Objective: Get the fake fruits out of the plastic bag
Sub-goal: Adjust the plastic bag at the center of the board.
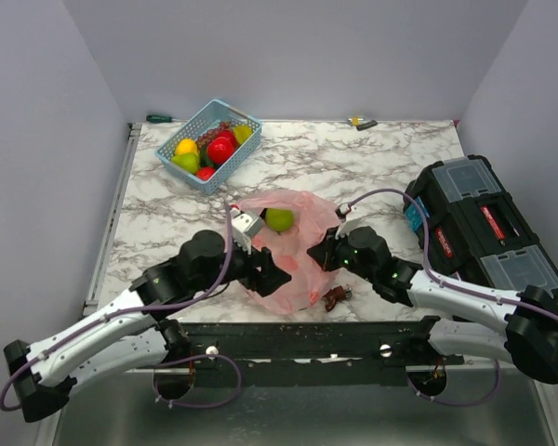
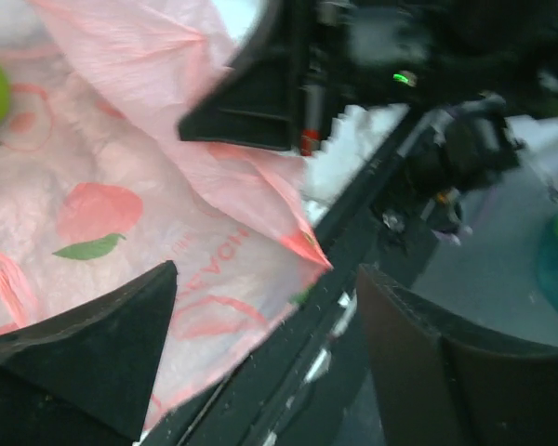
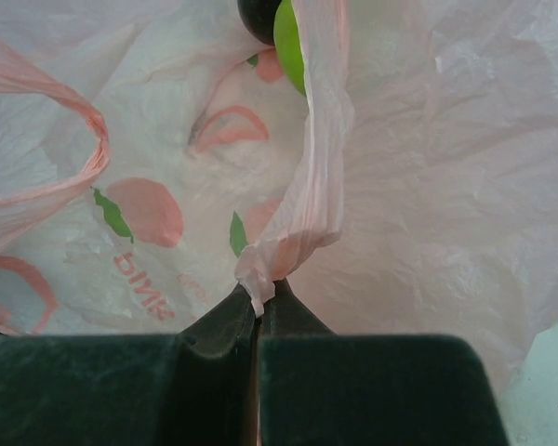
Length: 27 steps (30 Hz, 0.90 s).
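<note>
The green apple (image 1: 279, 219) is visible at the plastic bag (image 1: 298, 269), with a dark fruit beside it. It sits at the bag's far edge, in what looks like the open mouth, and its colour shows bright rather than veiled by film. The pink bag lies crumpled in the middle of the marble table (image 1: 381, 158), between the two arms.

The right gripper (image 3: 257, 295) has its jaws pressed together on a twisted strip of the bag's rim. In its wrist view the apple lies straight ahead beyond that strip, half hidden behind it. The left gripper (image 2: 268, 274) hangs over the bag's near left side with its jaws wide apart and nothing between them. From its own camera the apple sits far off at the upper left edge, not on the line of the jaws.

Since the right gripper is busy pinning the bag, the left one looks like the one to reach for the apple, and it would have to swing away from the arm bases. The apple is round, so no axis favours any approach.

Other fake fruits (image 1: 220, 149) lie in the light blue basket (image 1: 234, 156), well apart at the far left.
</note>
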Available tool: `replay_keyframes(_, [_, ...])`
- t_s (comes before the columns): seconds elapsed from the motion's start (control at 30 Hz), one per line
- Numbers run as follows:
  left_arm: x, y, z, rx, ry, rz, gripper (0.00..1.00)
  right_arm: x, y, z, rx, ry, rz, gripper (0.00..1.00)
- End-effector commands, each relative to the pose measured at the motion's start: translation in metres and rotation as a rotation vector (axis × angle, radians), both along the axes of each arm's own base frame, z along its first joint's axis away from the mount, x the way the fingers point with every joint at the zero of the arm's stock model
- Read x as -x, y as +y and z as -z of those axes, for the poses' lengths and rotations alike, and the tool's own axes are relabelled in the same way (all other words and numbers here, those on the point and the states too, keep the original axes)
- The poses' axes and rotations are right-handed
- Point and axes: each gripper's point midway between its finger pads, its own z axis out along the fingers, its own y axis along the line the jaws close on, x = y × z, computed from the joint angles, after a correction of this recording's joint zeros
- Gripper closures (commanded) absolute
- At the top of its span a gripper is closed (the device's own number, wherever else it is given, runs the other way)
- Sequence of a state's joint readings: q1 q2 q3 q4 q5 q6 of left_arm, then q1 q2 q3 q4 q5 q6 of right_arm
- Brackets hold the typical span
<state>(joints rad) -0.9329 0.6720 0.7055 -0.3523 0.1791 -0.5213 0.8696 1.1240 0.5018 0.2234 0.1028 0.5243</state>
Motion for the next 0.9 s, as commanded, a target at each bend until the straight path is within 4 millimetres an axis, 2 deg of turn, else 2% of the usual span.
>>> replay_keyframes(0.0, [-0.067,-0.004,0.018,-0.061,-0.005,-0.332,0.33,0.003,-0.007,-0.002,-0.001,0.007,0.023,0.99])
replay_keyframes(0.17, [-0.114,-0.012,0.051,-0.155,0.015,-0.536,0.42,0.002,-0.016,-0.009,0.023,0.007,0.059,0.99])
replay_keyframes(0.23, [-0.127,-0.013,0.059,-0.18,0.008,-0.594,0.43,-0.002,-0.021,-0.012,0.033,0.016,0.103,0.93])
replay_keyframes(0.3, [-0.136,-0.013,0.066,-0.18,0.018,-0.639,0.42,-0.008,-0.029,-0.013,0.086,0.035,0.156,0.77])
replay_keyframes(0.37, [-0.142,-0.015,0.074,-0.173,0.051,-0.662,0.4,-0.015,-0.032,-0.023,0.125,0.021,0.184,0.63])
replay_keyframes(0.47, [-0.151,-0.017,0.086,-0.171,0.109,-0.705,0.37,-0.028,-0.027,-0.062,0.112,-0.051,0.191,0.36])
replay_keyframes(0.57, [-0.163,-0.017,0.095,-0.156,0.151,-0.737,0.35,-0.045,-0.018,-0.104,0.068,-0.145,0.188,0.04])
replay_keyframes(0.67, [-0.176,-0.018,0.101,-0.156,0.145,-0.762,0.3,-0.083,-0.017,-0.112,0.08,-0.145,0.211,0.0])
replay_keyframes(0.73, [-0.188,-0.019,0.101,-0.172,0.097,-0.78,0.27,-0.113,-0.018,-0.102,0.065,-0.096,0.208,0.0])
replay_keyframes(0.87, [-0.208,-0.025,0.105,-0.223,0.045,-0.802,0.2,-0.157,-0.018,-0.081,0.059,-0.037,0.229,0.0])
